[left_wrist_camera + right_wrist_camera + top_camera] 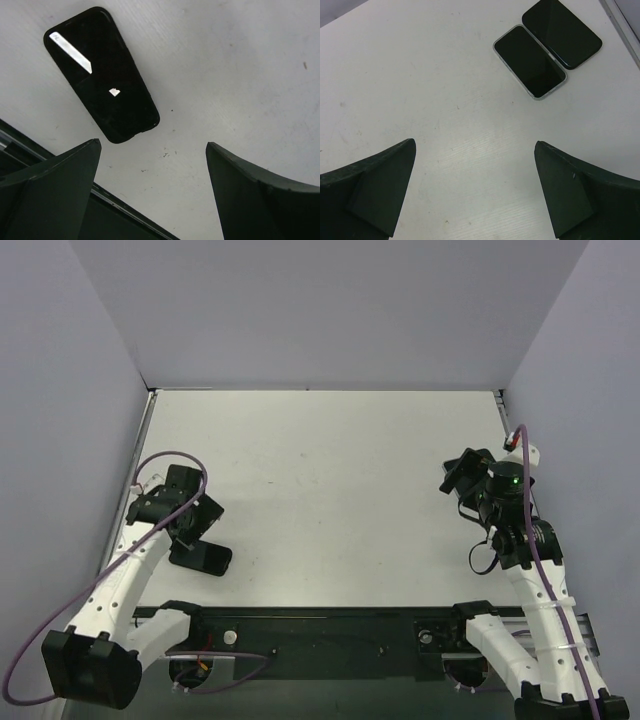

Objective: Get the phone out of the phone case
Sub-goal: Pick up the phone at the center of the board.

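- Table (330,470): white work surface. The task object lies flat on it near the front-left corner.
- Left arm (120,580): this is the nearer arm. In the top view its wrist stands just beside the phone, on the far side of it.
- Right arm (545,610): stationed at the opposite side of the table, well apart from that phone.
- Left gripper (152,145): released, jaws spread wide, nothing between them, hovering clear of the surface.
- Right gripper (475,142): also released and holding nothing, with bare table below it.
- Phone (102,75): a dark unit with a thick dark rim, judged to be the cased phone.
  - In the left wrist view it lies ahead of the jaws and offset toward the left-hand finger, not centred in the gap.
  - Its long axis runs diagonally across that view, oblique to the line between the fingertips. In the top view the axis runs roughly along the near table edge.
  - The glossy face is up. Which end is the top cannot be told.
- Judgement: the coming move needs a sideways shift and a wrist turn, so that the jaws straddle the short width.
- Pale-rimmed handset (530,61) and dark handset (562,32): they lie side by side, touching, in the right wrist view. Whether either is cased cannot be told.
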{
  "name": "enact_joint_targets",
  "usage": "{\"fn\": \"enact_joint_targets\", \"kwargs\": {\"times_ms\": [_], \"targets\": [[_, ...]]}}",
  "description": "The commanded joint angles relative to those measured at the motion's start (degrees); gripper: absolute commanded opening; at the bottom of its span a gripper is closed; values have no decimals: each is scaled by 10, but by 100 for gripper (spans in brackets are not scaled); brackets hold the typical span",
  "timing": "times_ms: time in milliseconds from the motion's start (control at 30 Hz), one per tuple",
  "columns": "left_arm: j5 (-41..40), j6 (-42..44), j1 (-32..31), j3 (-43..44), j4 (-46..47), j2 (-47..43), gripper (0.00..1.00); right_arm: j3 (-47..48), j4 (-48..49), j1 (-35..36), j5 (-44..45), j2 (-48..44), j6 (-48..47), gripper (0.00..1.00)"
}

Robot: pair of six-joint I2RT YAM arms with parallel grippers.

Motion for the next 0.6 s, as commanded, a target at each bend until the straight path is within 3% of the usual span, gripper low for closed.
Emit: {"fn": "enact_joint_targets", "kwargs": {"times_ms": [0,267,567], "targets": [[3,-127,37,8,-80,44,97,-1,27,1,12,-5,-8,100],[87,-130,227,-82,27,90,97,-2,29,1,11,-14,-6,100],[130,-109,273,-100,123,156,97,-5,33,0,12,-11,-4,100]]}}
